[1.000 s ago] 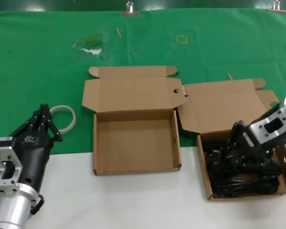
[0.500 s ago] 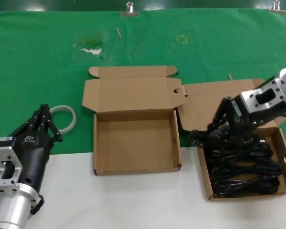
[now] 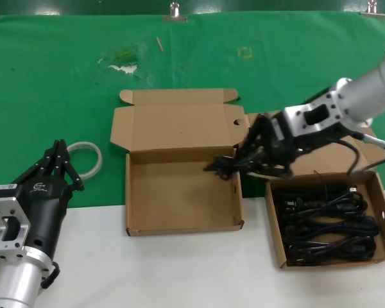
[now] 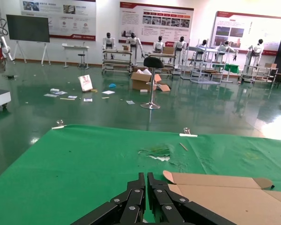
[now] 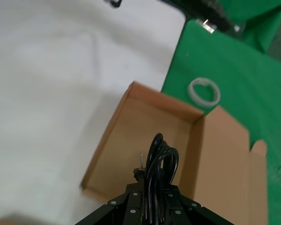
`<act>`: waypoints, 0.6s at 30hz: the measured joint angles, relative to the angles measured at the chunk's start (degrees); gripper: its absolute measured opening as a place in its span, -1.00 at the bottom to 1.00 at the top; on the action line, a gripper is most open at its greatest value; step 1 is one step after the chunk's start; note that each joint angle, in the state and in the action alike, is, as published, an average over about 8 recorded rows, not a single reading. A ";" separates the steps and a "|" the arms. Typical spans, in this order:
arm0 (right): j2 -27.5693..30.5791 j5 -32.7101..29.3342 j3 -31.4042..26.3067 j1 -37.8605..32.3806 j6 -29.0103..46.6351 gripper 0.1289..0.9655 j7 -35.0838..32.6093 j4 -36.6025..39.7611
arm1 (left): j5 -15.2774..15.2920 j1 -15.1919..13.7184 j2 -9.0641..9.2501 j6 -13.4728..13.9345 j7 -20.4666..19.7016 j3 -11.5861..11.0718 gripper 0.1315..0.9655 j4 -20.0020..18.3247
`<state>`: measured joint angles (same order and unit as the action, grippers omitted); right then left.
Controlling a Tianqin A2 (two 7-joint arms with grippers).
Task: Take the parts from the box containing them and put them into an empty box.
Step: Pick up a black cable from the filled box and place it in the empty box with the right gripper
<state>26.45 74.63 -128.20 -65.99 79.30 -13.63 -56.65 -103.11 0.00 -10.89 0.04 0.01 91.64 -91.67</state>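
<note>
Head view shows you the right gripper (image 3: 239, 162) clamped on one coiled power cord (image 3: 228, 165), bundle hanging over the empty box's (image 3: 183, 192) right wall.

A green cloth (image 3: 51, 96) covers the far part of the bench, held by metal clips (image 3: 174, 11) at the top edge of the head view; the bench's near strip is bare white surface (image 3: 179, 269). A whitish stain (image 3: 120, 64) marks the cloth at upper left of centre.

In the left wrist view a large hall opens beyond the cloth: a glossy dark-green floor (image 4: 107, 112) reflecting light, poster boards (image 4: 154, 16) along the back wall, a dark screen (image 4: 28, 28) on a stand at upper left, a black stool (image 4: 152, 63) in the middle, and scattered cartons (image 4: 143, 79) and papers (image 4: 68, 96) on the floor.
</note>
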 joint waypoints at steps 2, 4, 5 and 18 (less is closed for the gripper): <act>-1.31 0.35 0.04 -0.13 -0.98 -0.87 -0.42 0.73 | 0.00 0.00 0.00 0.00 0.00 0.00 -0.94 0.00; -2.66 0.69 0.08 -0.24 -2.06 -0.87 -1.03 1.66 | 0.00 0.00 0.00 0.00 0.00 0.00 -0.94 0.00; -3.31 0.86 0.10 -0.29 -2.59 -0.87 -1.39 2.19 | 0.00 0.00 0.00 0.00 0.00 0.00 -0.94 0.00; -11.72 2.52 0.02 -0.75 -9.31 -0.87 -10.28 13.40 | 0.00 0.00 0.00 0.00 0.00 0.00 -0.94 0.00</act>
<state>14.73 77.15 -128.19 -66.74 69.99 -23.91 -43.25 -103.11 0.00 -10.89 0.04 0.01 91.64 -91.67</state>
